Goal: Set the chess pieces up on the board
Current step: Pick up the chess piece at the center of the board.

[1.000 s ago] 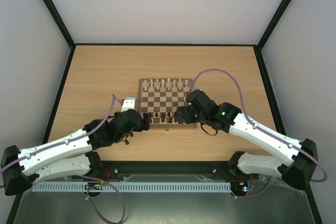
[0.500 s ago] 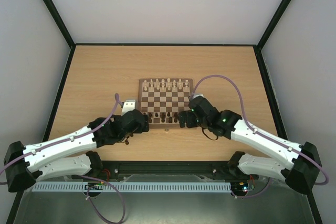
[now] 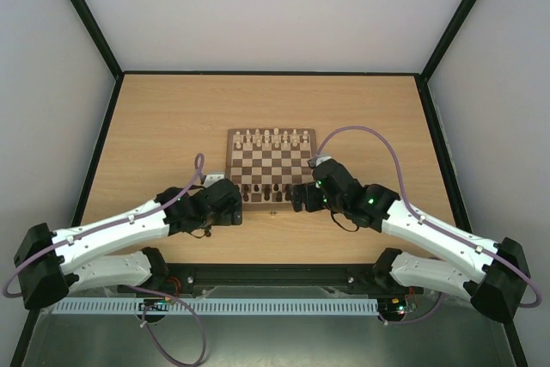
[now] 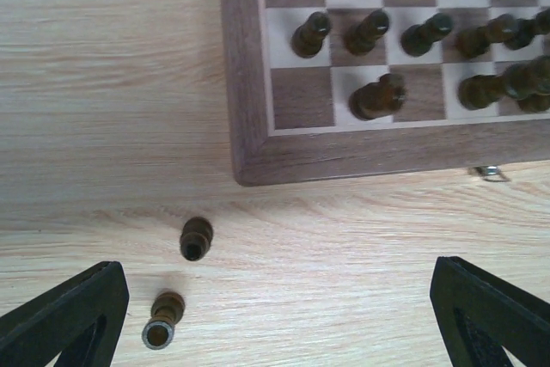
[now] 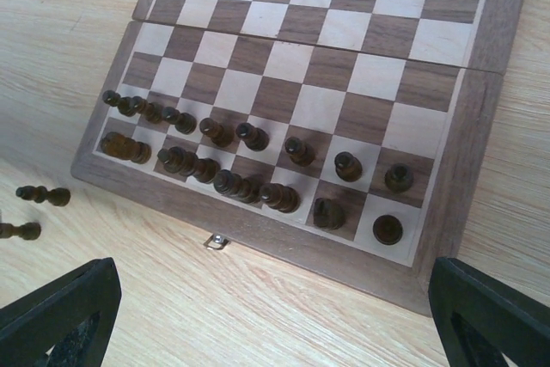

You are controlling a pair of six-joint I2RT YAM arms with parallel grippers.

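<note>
Moved: the left arm and right arm have both drawn back a little toward the near edge of the table. The left wrist now sits off the board's near-left corner, the right off its near-right part. No piece on the board looks shifted.
Meaning: probably a pause between placements, with the left side lined up over what remains loose.
Arms: two.
Board: one board, lying flat in the middle of the table, nearer the near edge than the far one.
Left gripper: the left gripper is spread wide and grasps nothing. It hovers over bare table beside the board's near-left corner.
Right gripper: the right gripper is also spread wide and empty, above the board's near edge.
Cream pieces: the cream pieces stand along the board's far edge, too small to count.
Dark pawns: eight dark pawns, filling the second row from the near edge.
Dark back-row pieces: six by my count, though they crowd together.
Gaps: the near-left corner square is bare. A second gap seems to lie two squares along.
Loose dark pieces: two, lying on the table just off that corner, kind unclear.
Clasp: one clasp, on the board's near edge.
</note>
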